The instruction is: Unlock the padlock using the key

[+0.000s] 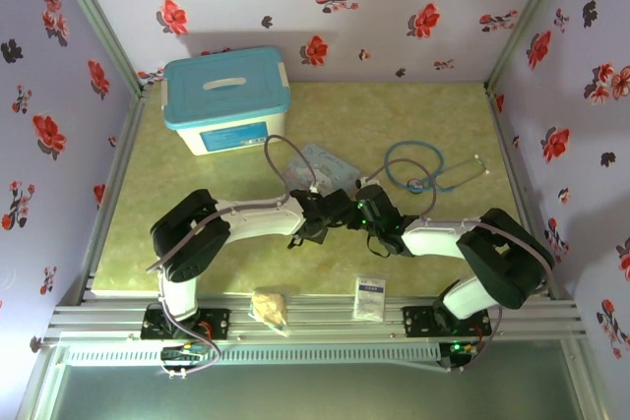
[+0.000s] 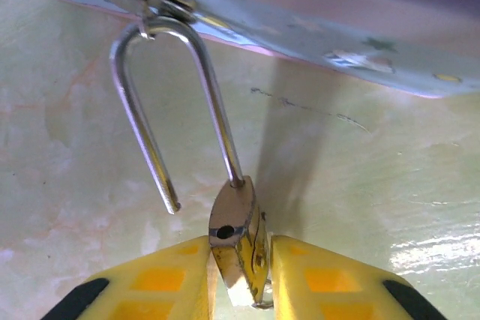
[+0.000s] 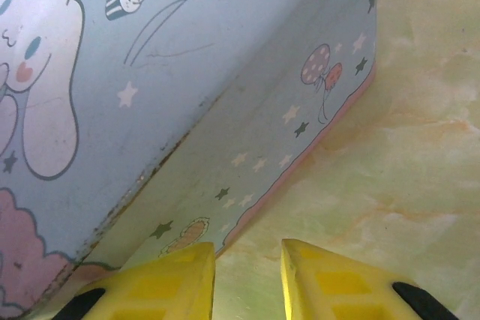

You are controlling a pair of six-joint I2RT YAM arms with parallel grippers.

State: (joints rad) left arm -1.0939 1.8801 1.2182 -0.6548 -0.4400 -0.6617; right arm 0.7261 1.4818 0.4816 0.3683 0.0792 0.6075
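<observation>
Only from overhead can I see the whole table [image 1: 443,115]. The left arm [image 1: 251,213] and the right arm [image 1: 443,238] meet nose to nose in the middle, just short of the pale blue tin [image 1: 320,164]. Well beyond the left pincer [image 2: 240,240] stands a white storage box [image 1: 226,100] with its teal lid shut, so I cannot tell what it holds. Out past the right pincer [image 3: 247,249] lies a looped stethoscope [image 1: 433,169]. Back by the arm bases are a white sachet [image 1: 370,297] and a crumpled tan lump [image 1: 271,309]. None of the lock detail shows from up there, but the left wrist camera supplies it. The left pincer is part open, its yellow fingers [image 2: 169,279] on either side of the brass body of the padlock [image 2: 232,219]. The shackle [image 2: 216,110] rises straight ahead of the fingertips. One leg is seated in the body, while the other hangs free to the left with its end out of its hole. The top of the shackle is hooked through a metal fitting on the tin's edge. The right wrist camera shows none of this. It shows the cartoon side and lid of the tin, rising just ahead and to the left of the right pincer. The tin is closed on this side, so its contents are hidden. The right pincer's fingers stand a little apart, with bare tabletop showing between them and nothing gripped that I can see.
</observation>
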